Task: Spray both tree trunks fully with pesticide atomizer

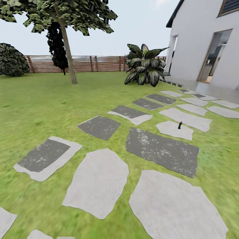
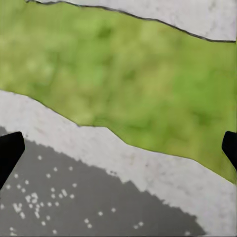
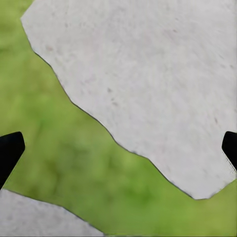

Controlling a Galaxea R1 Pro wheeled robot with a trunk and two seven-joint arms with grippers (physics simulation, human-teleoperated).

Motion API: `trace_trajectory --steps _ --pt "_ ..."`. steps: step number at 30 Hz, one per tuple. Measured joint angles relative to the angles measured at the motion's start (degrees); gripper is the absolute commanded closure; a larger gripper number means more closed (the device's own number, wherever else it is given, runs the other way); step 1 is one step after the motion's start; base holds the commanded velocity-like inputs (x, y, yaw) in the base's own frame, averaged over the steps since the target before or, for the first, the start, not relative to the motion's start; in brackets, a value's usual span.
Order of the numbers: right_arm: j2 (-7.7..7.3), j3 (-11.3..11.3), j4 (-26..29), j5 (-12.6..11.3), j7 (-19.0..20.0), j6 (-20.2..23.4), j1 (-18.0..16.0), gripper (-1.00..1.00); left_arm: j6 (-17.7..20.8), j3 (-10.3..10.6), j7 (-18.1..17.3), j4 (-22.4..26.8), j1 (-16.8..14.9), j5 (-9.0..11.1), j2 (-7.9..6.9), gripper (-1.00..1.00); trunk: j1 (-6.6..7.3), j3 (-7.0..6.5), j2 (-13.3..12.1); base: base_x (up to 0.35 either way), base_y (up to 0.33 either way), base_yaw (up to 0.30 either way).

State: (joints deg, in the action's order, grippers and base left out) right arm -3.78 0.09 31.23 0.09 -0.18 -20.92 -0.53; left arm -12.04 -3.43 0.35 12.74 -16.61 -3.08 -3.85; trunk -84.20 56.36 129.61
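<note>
A: What's the setting?
B: A garden lawn (image 1: 43, 106) crossed by pale and dark grey stepping stones (image 1: 99, 181), with a slatted wooden fence (image 1: 79, 63) at the back and a white house (image 1: 202, 43) on the right.
A: And the tools?
B: The left tool (image 2: 118, 148) has its fingertips (image 2: 10, 150) spread wide at the frame edges, nothing between them, above a dark stone with a pale border (image 2: 98, 197) and a strip of grass. The right tool (image 3: 118, 148) is equally wide open and empty, over a pale stone (image 3: 158, 89) and grass.
A: Where's the pesticide atomizer?
B: The pesticide atomizer (image 1: 180, 125) stands upright on a small pale stone (image 1: 172, 131), ahead and to the right, well apart from both tools.
A: Any tree?
B: One tree (image 1: 68, 46) stands far back on the left, its trunk leaning slightly, before the fence. A broad-leaved plant (image 1: 146, 66) grows near the house.
</note>
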Motion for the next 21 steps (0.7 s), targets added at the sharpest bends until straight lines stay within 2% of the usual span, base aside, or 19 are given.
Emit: trace_trajectory --steps 21 --pt "0.0 0.0 0.0 0.1 0.0 0.0 0.0 -1.0 0.0 0.0 0.0 0.0 0.0 0.0 0.01 -1.0 0.0 0.0 0.0 0.336 0.0 0.0"
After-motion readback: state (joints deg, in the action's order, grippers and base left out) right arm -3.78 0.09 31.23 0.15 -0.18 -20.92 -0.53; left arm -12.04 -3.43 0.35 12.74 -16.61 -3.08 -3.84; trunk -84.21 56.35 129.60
